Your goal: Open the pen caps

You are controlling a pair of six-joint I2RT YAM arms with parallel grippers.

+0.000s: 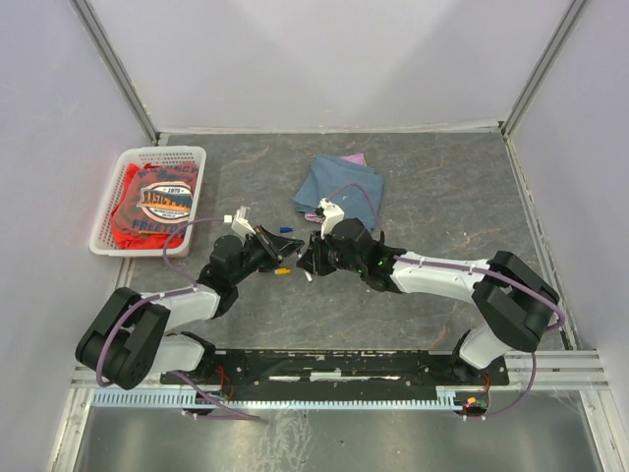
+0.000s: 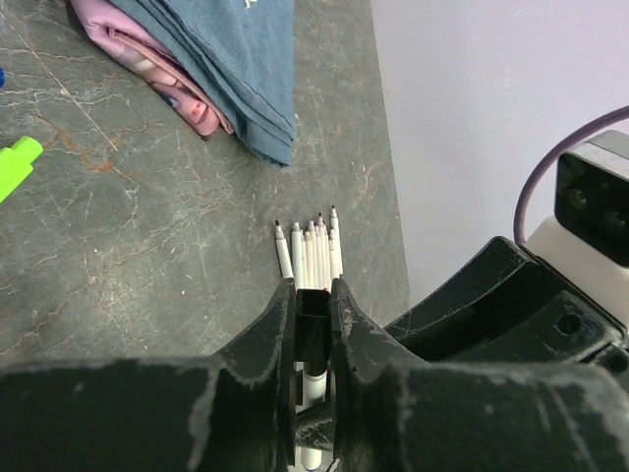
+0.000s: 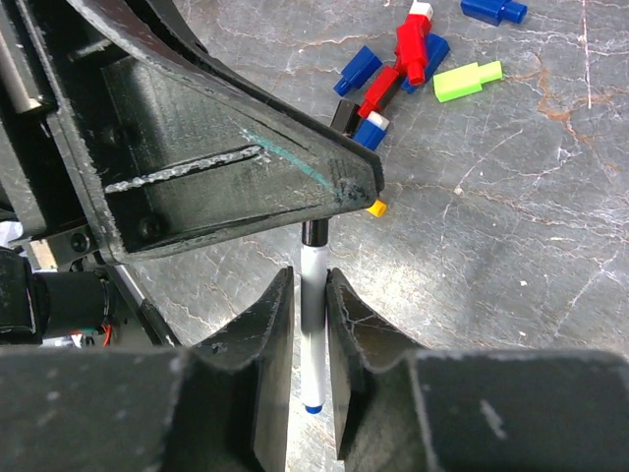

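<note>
The worktop (image 1: 442, 197) is a grey, stone-patterned slab with pale and rust-coloured veins. Plain lilac-white walls (image 1: 324, 59) close it in on three sides, with metal posts (image 1: 116, 69) in the back corners and a metal rail (image 1: 550, 369) along the bottom edge. At the left of the top view a white basket (image 1: 147, 150) holds a red cloth (image 1: 133, 228). At upper centre a folded blue cloth (image 1: 339, 187) lies on a pink cloth (image 1: 354, 158). The two arms meet at mid-frame, just below the blue cloth.

The left pincer (image 2: 313, 295) is pressed onto a dark cap (image 2: 313, 329). The pen (image 3: 313, 324) under that cap hangs above the worktop between the fingers of the right pincer (image 3: 310, 290). They flank its white barrel closely, but whether they press it cannot be told.

Loose caps (image 3: 408, 59) in blue, red, green and yellow lie in the upper right of the right wrist view. A row of uncapped pens (image 2: 313, 251) lies at the centre of the left wrist view, near the wall.
</note>
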